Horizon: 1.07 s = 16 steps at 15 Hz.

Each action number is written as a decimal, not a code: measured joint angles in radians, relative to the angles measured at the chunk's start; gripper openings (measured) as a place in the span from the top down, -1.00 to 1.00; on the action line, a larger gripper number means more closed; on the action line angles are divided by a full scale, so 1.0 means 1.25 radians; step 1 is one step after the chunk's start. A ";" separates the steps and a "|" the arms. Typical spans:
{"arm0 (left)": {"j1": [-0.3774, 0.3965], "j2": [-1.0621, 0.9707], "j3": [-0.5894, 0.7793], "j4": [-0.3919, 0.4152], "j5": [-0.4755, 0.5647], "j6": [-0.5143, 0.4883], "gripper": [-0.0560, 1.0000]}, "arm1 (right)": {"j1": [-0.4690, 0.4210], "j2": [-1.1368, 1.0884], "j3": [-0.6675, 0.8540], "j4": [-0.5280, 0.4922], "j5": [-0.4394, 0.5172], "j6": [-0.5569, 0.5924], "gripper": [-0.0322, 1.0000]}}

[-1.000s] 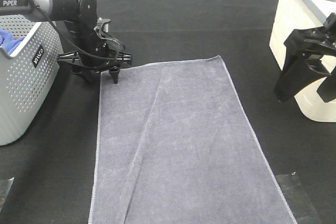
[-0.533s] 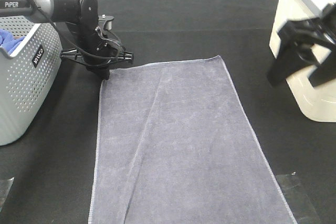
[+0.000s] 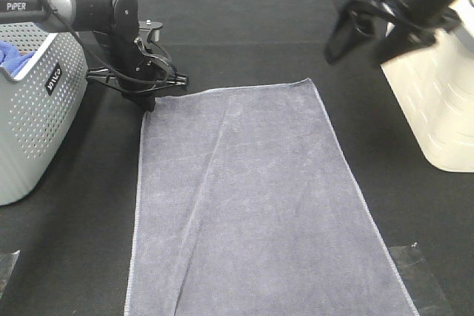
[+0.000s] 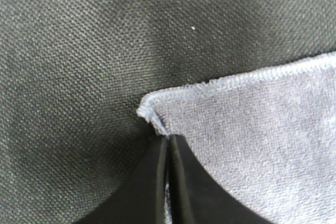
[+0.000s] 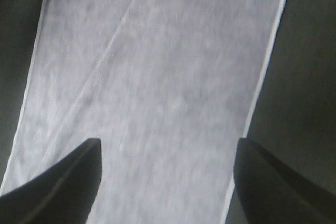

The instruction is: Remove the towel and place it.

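The greyish-purple towel (image 3: 252, 197) lies spread flat on the black table, long side running from far to near. My left gripper (image 3: 148, 103) is down at its far left corner with the fingers closed. In the left wrist view the gripper (image 4: 168, 145) pinches the hemmed corner of the towel (image 4: 262, 129) at its tip. My right gripper (image 3: 363, 48) is open and empty, raised in the air beyond the towel's far right corner. The right wrist view shows that gripper (image 5: 167, 142) with its fingers wide apart, looking down on the towel (image 5: 157, 77).
A grey perforated basket (image 3: 37, 109) stands at the left with a bright blue cloth (image 3: 9, 55) inside. A cream-white bin (image 3: 437, 94) stands at the right edge. Clear tape patches (image 3: 422, 271) lie on the black table near the front.
My left gripper went from open over the towel's far left corner to closed on it. My right arm swung up and left from beside the cream bin to above the far right.
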 joint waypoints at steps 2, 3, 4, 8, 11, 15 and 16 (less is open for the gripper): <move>0.000 0.000 0.000 0.000 0.000 0.006 0.89 | 0.000 0.118 -0.116 0.002 -0.005 -0.001 -0.36; 0.000 0.000 0.000 0.000 0.000 0.006 0.89 | 0.002 0.165 -0.166 -0.003 -0.006 -0.001 -0.36; 0.000 0.000 0.000 0.000 -0.001 0.006 0.89 | 0.010 0.215 -0.210 -0.023 -0.006 -0.001 -0.36; 0.000 0.000 0.000 0.000 -0.006 0.006 0.89 | 0.026 0.335 -0.338 -0.101 -0.008 0.038 -0.36; 0.000 0.000 0.000 0.000 -0.012 0.006 0.89 | 0.025 0.430 -0.434 -0.201 -0.018 0.091 -0.24; 0.000 0.000 0.000 0.000 -0.014 0.006 0.89 | 0.026 0.520 -0.453 -0.206 -0.078 0.092 -0.21; 0.000 0.000 0.000 0.000 -0.014 0.006 0.89 | 0.026 0.534 -0.453 -0.206 -0.102 0.092 -0.20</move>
